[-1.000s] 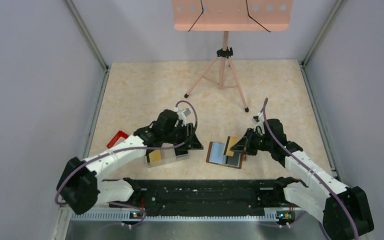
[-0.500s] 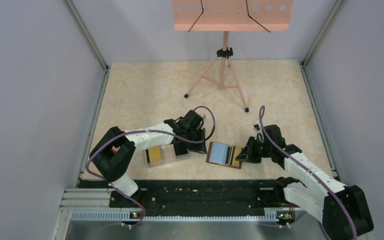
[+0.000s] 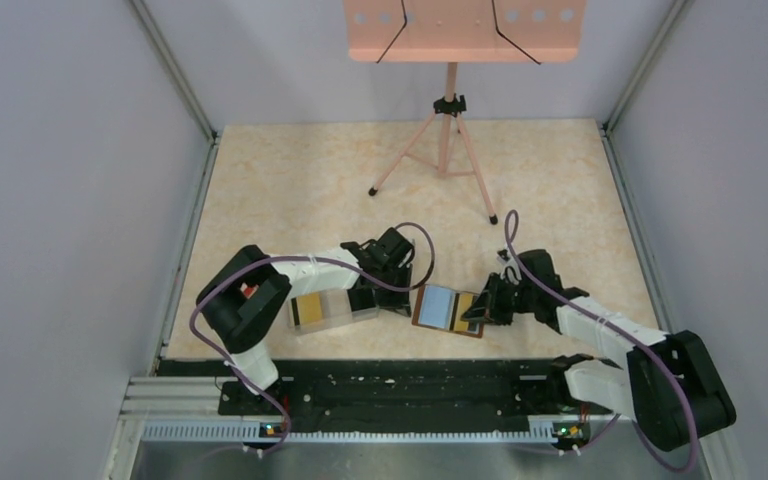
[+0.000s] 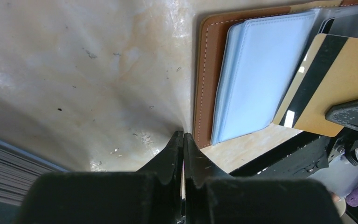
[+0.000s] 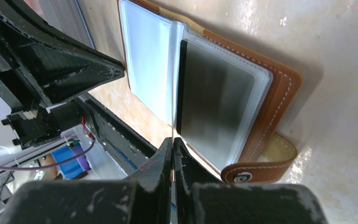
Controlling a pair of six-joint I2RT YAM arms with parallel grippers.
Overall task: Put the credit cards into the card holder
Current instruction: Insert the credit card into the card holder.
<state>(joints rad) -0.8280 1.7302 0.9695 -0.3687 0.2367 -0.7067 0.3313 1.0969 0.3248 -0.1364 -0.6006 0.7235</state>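
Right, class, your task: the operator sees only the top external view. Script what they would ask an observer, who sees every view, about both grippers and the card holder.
Operator: Is the left gripper holding anything?
Observer: No. Its wrist view shows the left gripper shut on nothing, tips just beside the card holder's brown edge.
Operator: And the right?
Observer: The right gripper is shut on a gold credit card with a black stripe, which its own camera sees edge-on.
Operator: Any card stowed?
Observer: A black card already sits in the half by the snap tab.
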